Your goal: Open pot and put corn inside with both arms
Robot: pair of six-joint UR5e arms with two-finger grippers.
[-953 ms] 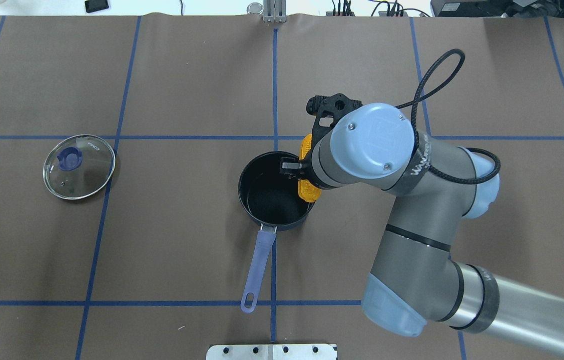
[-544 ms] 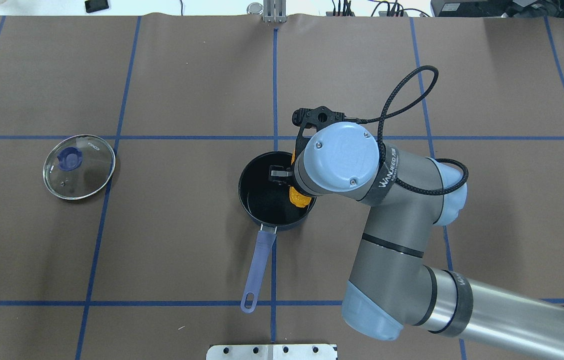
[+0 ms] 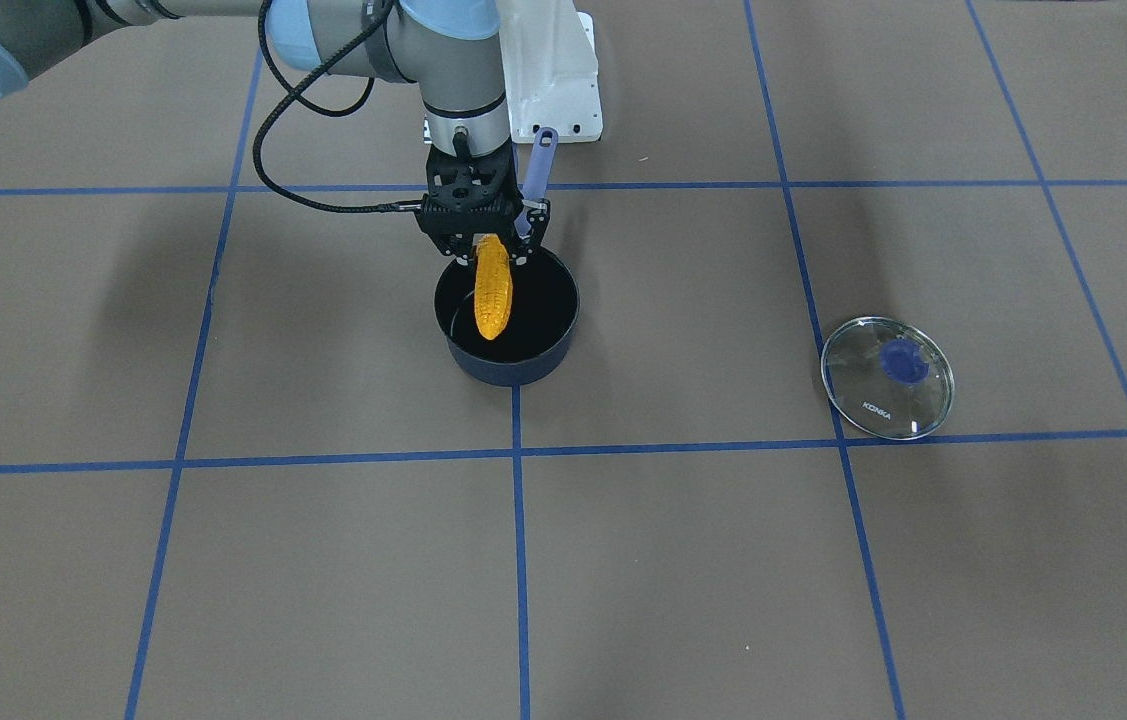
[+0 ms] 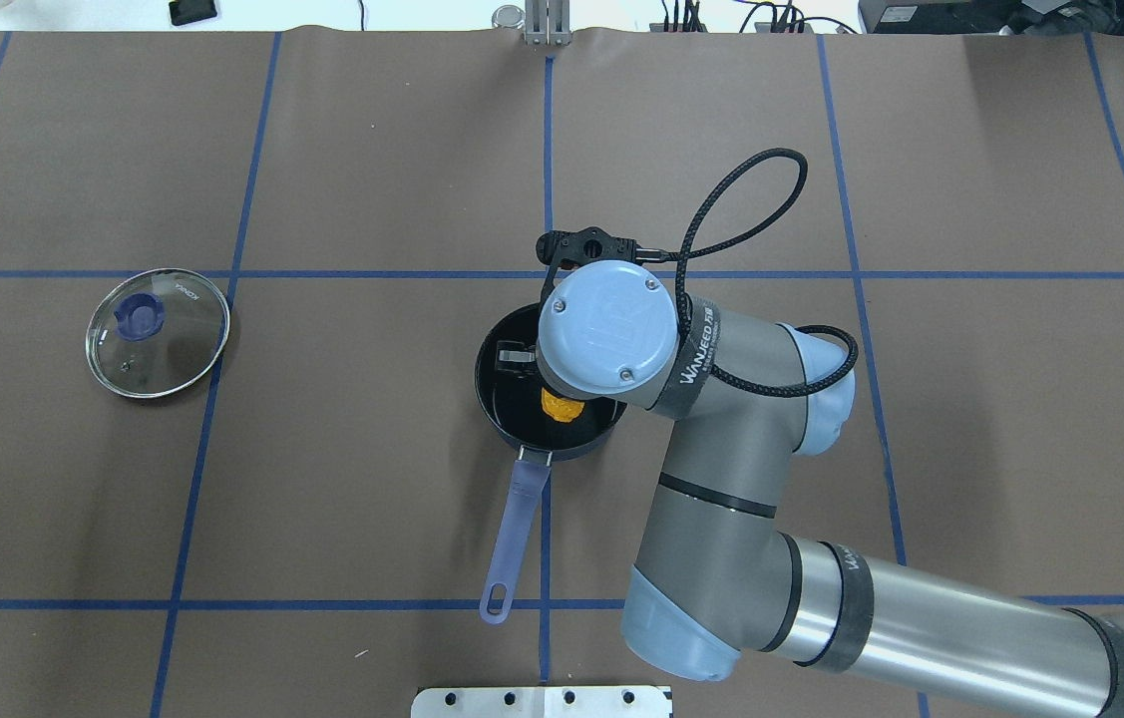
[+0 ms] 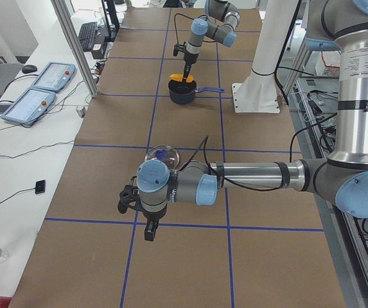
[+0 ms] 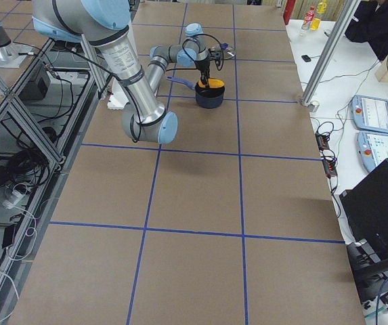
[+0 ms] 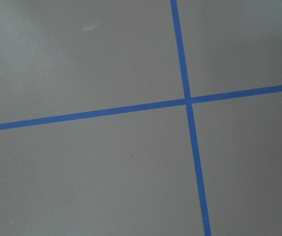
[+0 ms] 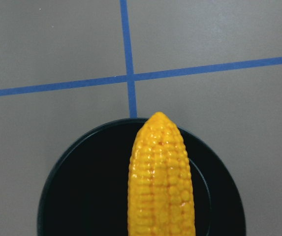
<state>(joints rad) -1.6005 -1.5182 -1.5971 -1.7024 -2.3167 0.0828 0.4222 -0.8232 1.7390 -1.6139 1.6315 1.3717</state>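
The dark navy pot (image 3: 508, 368) stands open mid-table, its lavender handle (image 4: 512, 529) pointing toward the robot. My right gripper (image 3: 485, 250) is shut on the thick end of the yellow corn (image 3: 492, 290) and holds it just over the pot's mouth, tip tilted away from the robot. In the overhead view the wrist hides most of the corn (image 4: 562, 406). The right wrist view shows the corn (image 8: 162, 182) over the pot's black interior (image 8: 81, 196). My left gripper (image 5: 148, 232) hangs over bare table far from the pot; I cannot tell if it is open.
The glass lid (image 4: 157, 332) with its blue knob lies flat on the table on the robot's left, well apart from the pot. The white base stand (image 3: 553, 70) is behind the pot's handle. Blue tape lines cross the brown table.
My right arm has moved left with the corn, from over the pot's right rim to over the middle of the pot. The pot and lid have not moved.
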